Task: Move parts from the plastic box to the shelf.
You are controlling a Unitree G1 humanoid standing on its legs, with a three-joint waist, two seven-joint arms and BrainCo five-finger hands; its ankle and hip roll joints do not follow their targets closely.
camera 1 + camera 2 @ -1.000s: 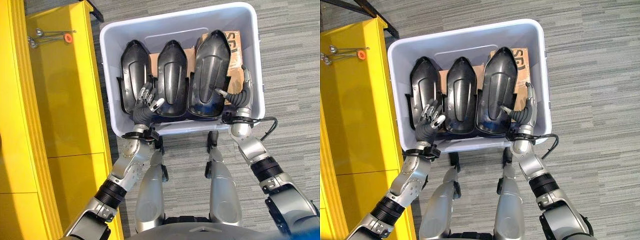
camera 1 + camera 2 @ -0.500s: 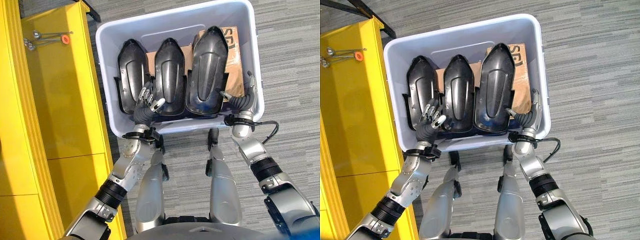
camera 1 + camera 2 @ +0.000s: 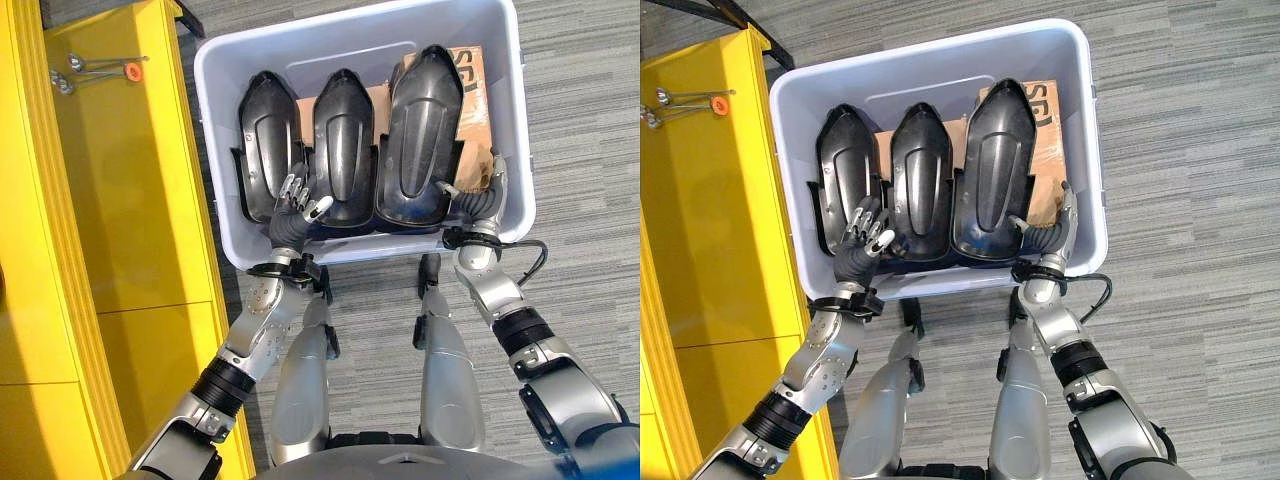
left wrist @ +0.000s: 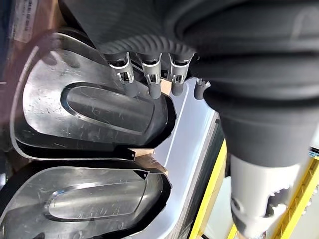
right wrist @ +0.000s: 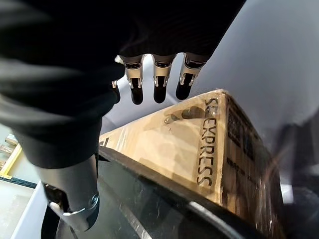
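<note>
Since a second earlier the right hand [image 3: 482, 197] had moved down into the gap by the plastic box's [image 3: 225, 190] right wall, above the cardboard box [image 5: 199, 144]; its fingers were straight and held nothing. Meanwhile the left hand [image 3: 295, 208] stayed near the front wall, fingers relaxed and open over the lower ends of the left part [image 3: 268, 140] and the middle part [image 3: 343, 140]. All three dark shell-shaped parts lay side by side inside the box, beside the yellow shelf [image 3: 130, 200].
</note>
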